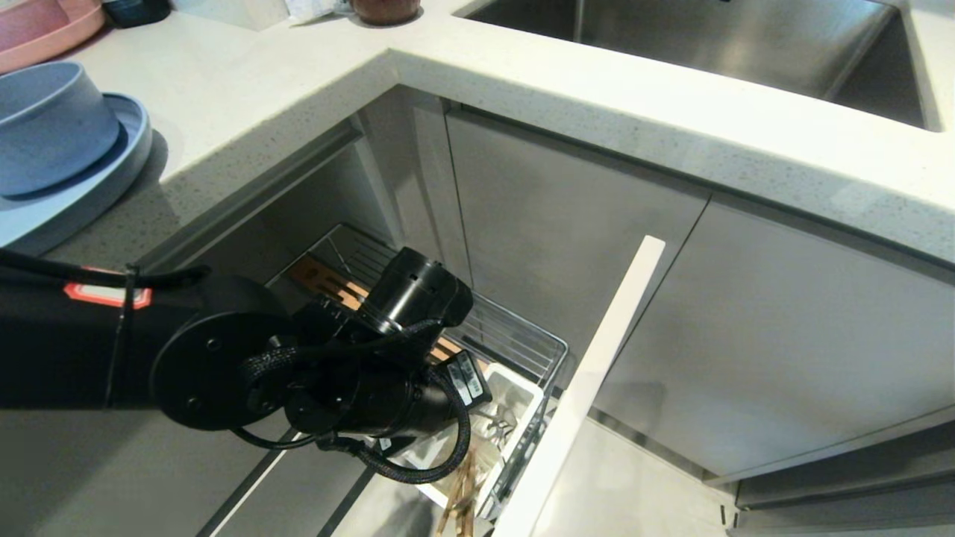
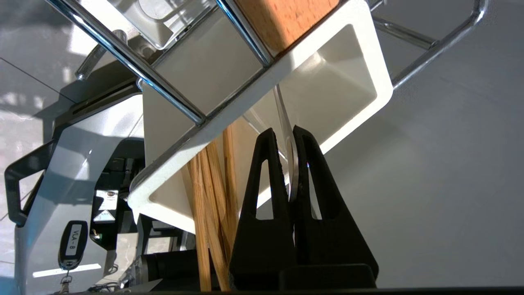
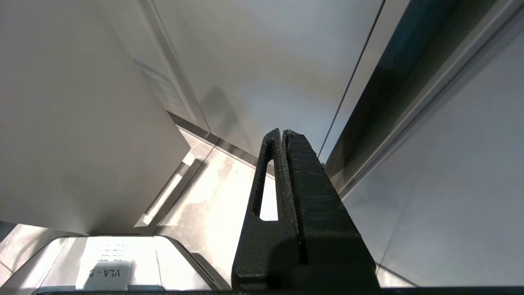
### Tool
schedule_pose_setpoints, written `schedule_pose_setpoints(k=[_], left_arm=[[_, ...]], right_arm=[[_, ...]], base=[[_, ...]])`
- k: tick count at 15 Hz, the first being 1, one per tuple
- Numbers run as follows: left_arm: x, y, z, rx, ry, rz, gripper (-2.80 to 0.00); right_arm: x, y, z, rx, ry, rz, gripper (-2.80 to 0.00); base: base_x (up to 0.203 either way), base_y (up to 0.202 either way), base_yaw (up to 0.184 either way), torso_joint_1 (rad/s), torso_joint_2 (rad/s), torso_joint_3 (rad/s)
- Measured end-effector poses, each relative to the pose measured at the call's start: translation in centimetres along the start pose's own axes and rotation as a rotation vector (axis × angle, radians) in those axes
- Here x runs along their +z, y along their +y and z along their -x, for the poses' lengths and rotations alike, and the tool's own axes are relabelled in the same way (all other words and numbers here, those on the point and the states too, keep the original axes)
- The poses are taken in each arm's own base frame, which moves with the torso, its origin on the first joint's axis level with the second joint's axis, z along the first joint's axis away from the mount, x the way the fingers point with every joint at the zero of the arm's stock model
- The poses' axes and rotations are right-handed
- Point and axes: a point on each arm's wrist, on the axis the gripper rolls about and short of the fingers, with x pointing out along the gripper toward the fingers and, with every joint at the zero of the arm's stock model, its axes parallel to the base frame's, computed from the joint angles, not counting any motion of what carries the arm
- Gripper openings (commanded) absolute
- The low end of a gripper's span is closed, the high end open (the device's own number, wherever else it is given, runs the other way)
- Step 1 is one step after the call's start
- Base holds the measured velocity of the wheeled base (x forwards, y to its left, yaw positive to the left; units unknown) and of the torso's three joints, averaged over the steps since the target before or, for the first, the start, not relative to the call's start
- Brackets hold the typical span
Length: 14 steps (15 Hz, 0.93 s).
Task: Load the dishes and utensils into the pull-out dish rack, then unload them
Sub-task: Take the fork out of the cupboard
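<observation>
Head view, working left to right: the light-blue bowl [image 1: 45, 123] is sitting in the light-blue plate [image 1: 97, 183] up on the countertop [image 1: 246, 97], so the dishes look unloaded and a utensil is in hand now. Lower down, the left gripper [image 2: 286, 137] is reaching into the pull-out dish rack [image 1: 515, 328] at its white utensil cup [image 2: 348, 78]. Its fingers are pinching tight on a thin silver handle [image 2: 291, 172], probably the spoon or fork, though its head is hidden. The chopsticks [image 2: 213, 192] are leaning just beside that grip, inside the cup. Next comes a straight lift, I reckon, clear of the cup rim and the chrome wire [image 2: 163, 84] crossing overhead. Open room is lying on the cabinet-front side. Over right, the right gripper [image 3: 282, 135] is hanging closed and empty near the floor.
</observation>
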Motion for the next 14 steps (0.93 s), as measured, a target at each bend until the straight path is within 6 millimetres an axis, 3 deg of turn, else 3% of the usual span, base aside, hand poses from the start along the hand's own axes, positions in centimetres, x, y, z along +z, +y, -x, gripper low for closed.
schedule_pose_setpoints(k=[4,14], left_arm=[[0.5,-0.1,2.0,-0.038,-0.032,0.004,-2.8],[2.0,0.4,11.9,-0.191,-0.116,-0.007,-2.8]], right_arm=[[0.0,0.0,0.0,0.0,0.0,0.0,-2.8],[0.0,0.0,0.0,0.0,0.0,0.0,-2.8]], base=[[0.0,0.0,0.0,0.0,0.0,0.0],[0.0,0.0,0.0,0.0,0.0,0.0]])
